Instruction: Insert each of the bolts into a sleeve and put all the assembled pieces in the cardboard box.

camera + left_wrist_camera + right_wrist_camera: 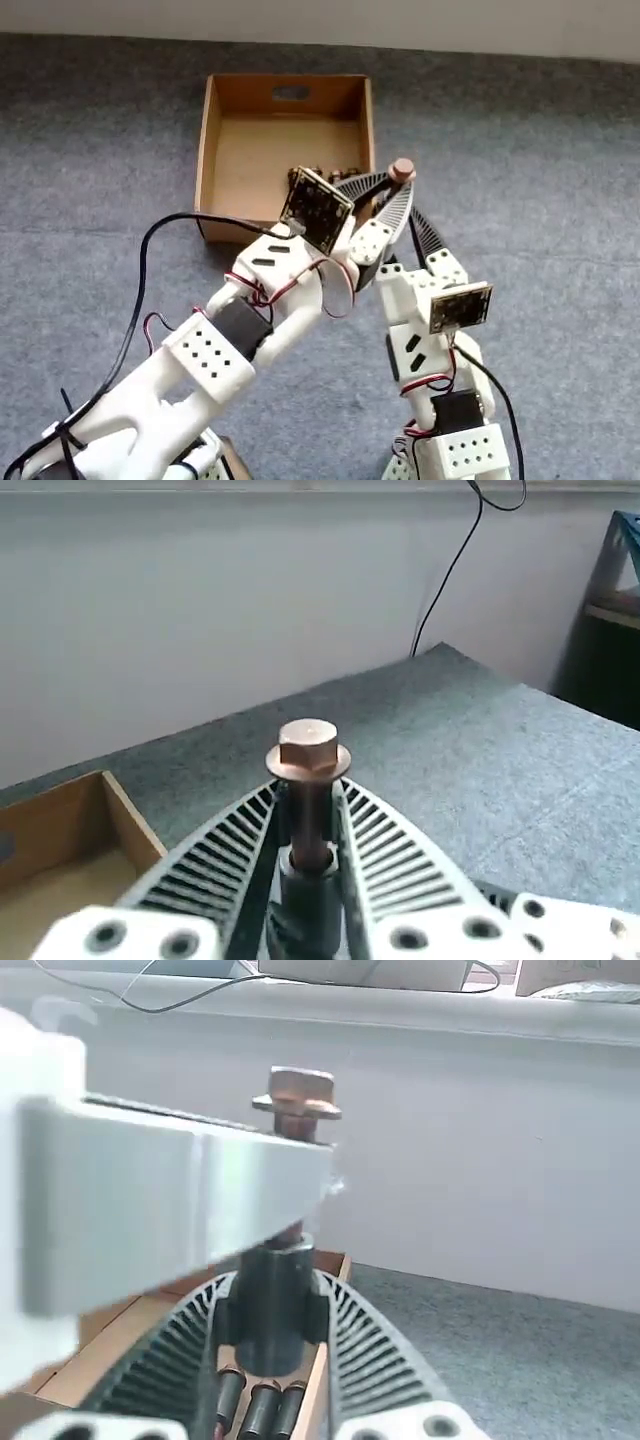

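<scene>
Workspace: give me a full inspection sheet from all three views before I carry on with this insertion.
Surface: grey mat.
Job's things: bolt upright, head up, lower end at the mouth of the sleeve; cardboard box open, four assembled pieces inside.
Clutter: nothing seen.
Grippers: left gripper, jaws shut on the bolt's shank; right gripper, jaws shut on the sleeve; both near the box's right wall.
Cables: black cable and red and white wires along the left arm.
Surroundings: pale wall with a thin dark cable.
</scene>
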